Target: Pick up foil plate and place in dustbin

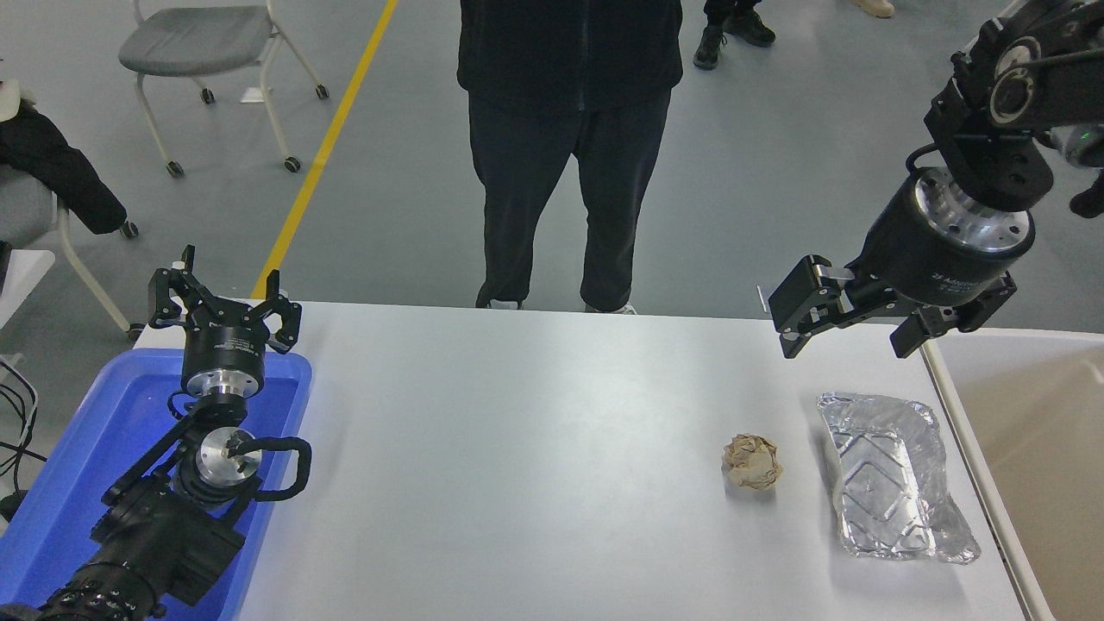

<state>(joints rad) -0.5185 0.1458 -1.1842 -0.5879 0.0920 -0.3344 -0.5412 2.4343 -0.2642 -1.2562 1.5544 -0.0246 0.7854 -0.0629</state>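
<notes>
The foil plate [893, 476] lies crumpled and shiny on the white table near its right edge. The beige dustbin [957, 405] stands right of the table, its pale rim alongside the plate. My right gripper [849, 323] hangs open and empty in the air above the table's far right corner, behind and above the plate. My left gripper [224, 297] is open and parked over the blue tray at the lower left.
A small crumpled tan paper ball [752, 462] lies just left of the foil plate. A shallow blue tray [112, 431] sits at the table's left end. A person in dark clothes [565, 147] stands at the far edge, centre.
</notes>
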